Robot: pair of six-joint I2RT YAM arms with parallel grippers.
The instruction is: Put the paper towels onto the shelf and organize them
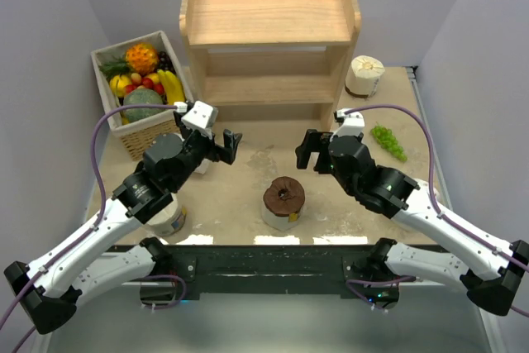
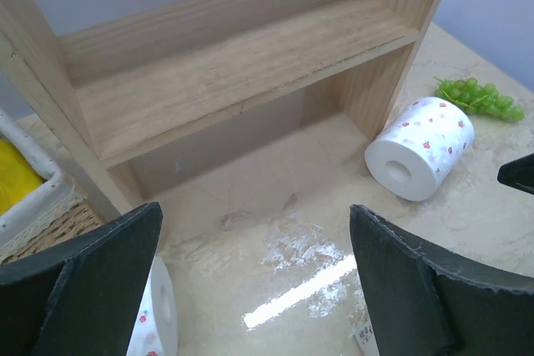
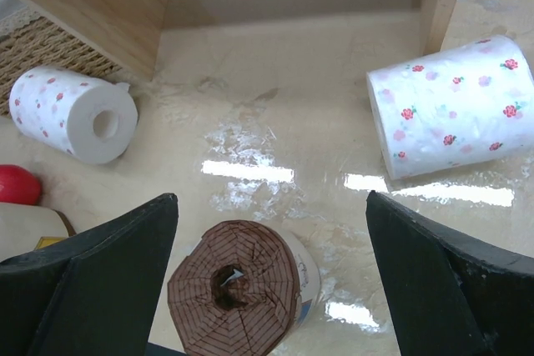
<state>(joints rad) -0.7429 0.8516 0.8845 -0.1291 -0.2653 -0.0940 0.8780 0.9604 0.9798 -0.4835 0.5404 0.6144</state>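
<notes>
Paper towels stand and lie on the tabletop [image 1: 264, 163] around both arms. Each end effector hangs above them with its jaws spread wide and nothing between them. The left end effector [image 1: 227, 145] points toward the foot of the shelf [image 1: 269, 18]. In its wrist view a small white roll [image 2: 420, 158] with a red flower print lies on its side just beside the shelf's right upright. A second white roll [image 2: 160, 310] lies at the lower left, partly hidden behind a finger. The right end effector [image 1: 307, 150] faces the left one across the middle of the tabletop — nearer the arm bases, between the two, a larger roll [image 1: 283, 200] stands upright with its brown end up. A cream roll [image 1: 171, 221] stands near the front edge, mostly hidden under the left arm. A third cream roll [image 1: 364, 74] stands upright just beside the shelf's right side panel. Farther out, a wicker basket [image 1: 153, 134] of fruit sits left of the shelf, and green grapes [image 1: 388, 142] lie on the right — close to the right arm.
</notes>
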